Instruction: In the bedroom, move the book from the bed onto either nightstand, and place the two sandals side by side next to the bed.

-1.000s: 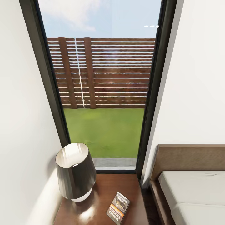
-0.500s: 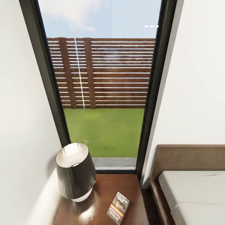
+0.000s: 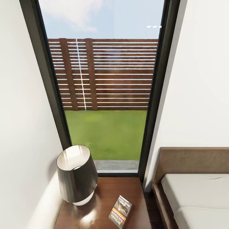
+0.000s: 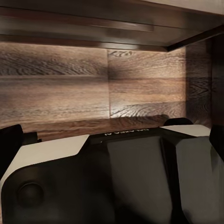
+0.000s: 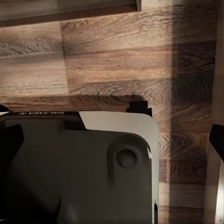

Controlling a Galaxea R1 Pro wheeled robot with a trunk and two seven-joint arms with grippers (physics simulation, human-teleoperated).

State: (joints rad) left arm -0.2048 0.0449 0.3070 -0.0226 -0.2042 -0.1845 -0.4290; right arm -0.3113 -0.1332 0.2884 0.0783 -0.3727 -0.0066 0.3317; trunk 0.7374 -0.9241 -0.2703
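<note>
The book point(image 3: 120, 207) lies flat on the dark-brown nightstand point(image 3: 106, 190), near its front right corner, orange band showing. The bed point(image 3: 190, 160) stands to the right of the nightstand, with its brown headboard against the wall and its pale mattress bare. The sandals are out of view. In the left wrist view my left gripper point(image 4: 113, 135) hangs over my own dark base and the wood floor, its fingers point(image 4: 9, 137) wide apart with nothing between them. The right wrist view has my right gripper point(image 5: 114, 135) just as open, with its fingers point(image 5: 217, 140) at the frame edges.
A black-shaded lamp point(image 3: 76, 175) fills the nightstand's left half, close to the book. Behind it a tall window point(image 3: 105, 95) looks onto grass and a slatted fence. White walls close in on both sides. A narrow gap of floor point(image 3: 149, 203) separates nightstand and bed.
</note>
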